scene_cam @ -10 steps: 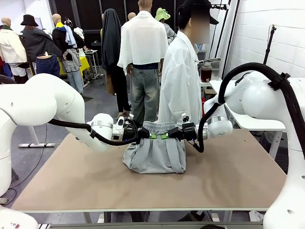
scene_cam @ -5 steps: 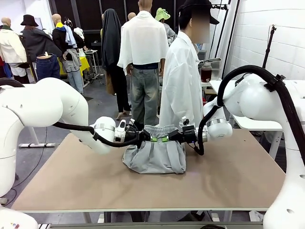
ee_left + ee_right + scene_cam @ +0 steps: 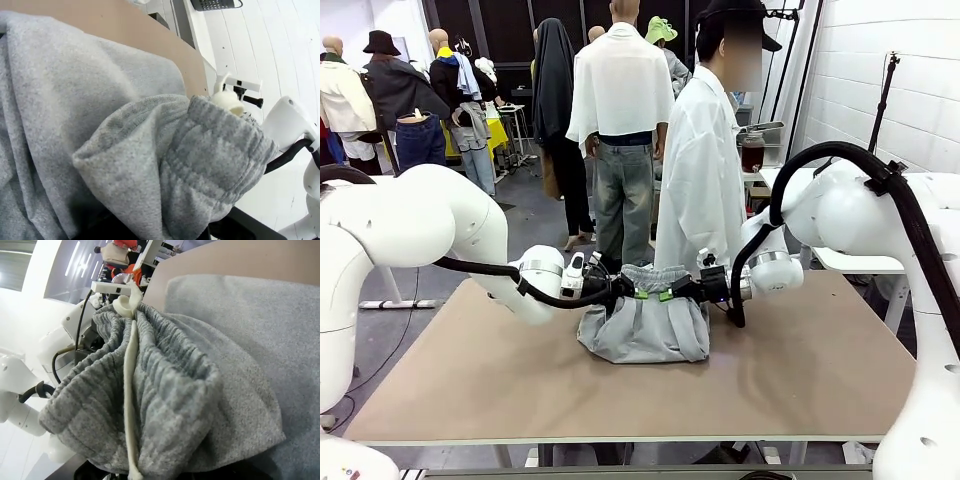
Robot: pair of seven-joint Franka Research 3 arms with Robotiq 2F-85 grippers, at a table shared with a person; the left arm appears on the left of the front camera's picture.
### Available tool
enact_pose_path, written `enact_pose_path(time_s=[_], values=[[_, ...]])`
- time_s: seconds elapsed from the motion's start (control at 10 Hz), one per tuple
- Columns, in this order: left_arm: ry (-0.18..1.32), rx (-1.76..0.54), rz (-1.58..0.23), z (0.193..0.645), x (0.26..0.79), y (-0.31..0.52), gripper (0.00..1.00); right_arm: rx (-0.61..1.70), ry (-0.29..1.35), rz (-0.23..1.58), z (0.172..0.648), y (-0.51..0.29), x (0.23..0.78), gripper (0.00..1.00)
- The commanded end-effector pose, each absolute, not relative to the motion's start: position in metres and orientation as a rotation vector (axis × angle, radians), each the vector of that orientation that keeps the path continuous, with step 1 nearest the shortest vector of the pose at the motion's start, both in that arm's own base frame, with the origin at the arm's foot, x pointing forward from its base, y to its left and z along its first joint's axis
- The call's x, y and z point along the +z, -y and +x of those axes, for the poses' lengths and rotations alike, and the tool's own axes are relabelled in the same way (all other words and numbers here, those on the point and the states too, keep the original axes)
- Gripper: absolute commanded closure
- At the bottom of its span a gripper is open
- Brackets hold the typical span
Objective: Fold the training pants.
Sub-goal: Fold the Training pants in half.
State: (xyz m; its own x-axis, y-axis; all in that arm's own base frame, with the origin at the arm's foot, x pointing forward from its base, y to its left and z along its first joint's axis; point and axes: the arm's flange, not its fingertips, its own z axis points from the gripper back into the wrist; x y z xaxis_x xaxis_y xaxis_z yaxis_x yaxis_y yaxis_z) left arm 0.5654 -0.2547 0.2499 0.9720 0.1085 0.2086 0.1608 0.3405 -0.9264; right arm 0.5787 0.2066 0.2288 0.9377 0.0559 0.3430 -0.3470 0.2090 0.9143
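Note:
The training pants (image 3: 642, 330) are light grey, folded into a compact bundle on the brown table (image 3: 470, 380), with the gathered waistband held up at the far side. My left gripper (image 3: 628, 291) is shut on the waistband's left end and my right gripper (image 3: 672, 291) is shut on its right end, both low over the bundle. In the left wrist view the ribbed waistband (image 3: 215, 160) bunches close to the camera. The pale drawstring (image 3: 129, 390) runs down the waistband in the right wrist view. Cloth hides the fingers in both wrist views.
A person in a white shirt (image 3: 700, 180) stands at the table's far edge, just behind the pants. A white side table (image 3: 840, 255) stands at the back right. Bare tabletop lies to both sides and in front of the bundle.
Both grippers have lowered slightly with the waistband, and the raised top edge of the pants sits a little lower over the bundle.

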Motion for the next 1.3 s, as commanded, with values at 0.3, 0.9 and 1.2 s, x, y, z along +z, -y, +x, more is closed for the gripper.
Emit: enact_pose_path(time_s=[0.3, 0.9, 1.2], values=[[0.199, 0.031, -1.205, 0.582, 0.241, 0.24, 0.81, 0.189, 0.238, 1.329, 0.591, -0.199, 0.229, 0.82], [0.229, 0.058, -1.2, 0.575, 0.25, 0.231, 0.0, 0.132, 0.222, 1.263, 0.586, -0.182, 0.242, 0.0], [0.28, 0.097, -1.141, 0.561, 0.271, 0.208, 0.0, 0.095, 0.213, 1.137, 0.584, -0.157, 0.264, 0.0]])
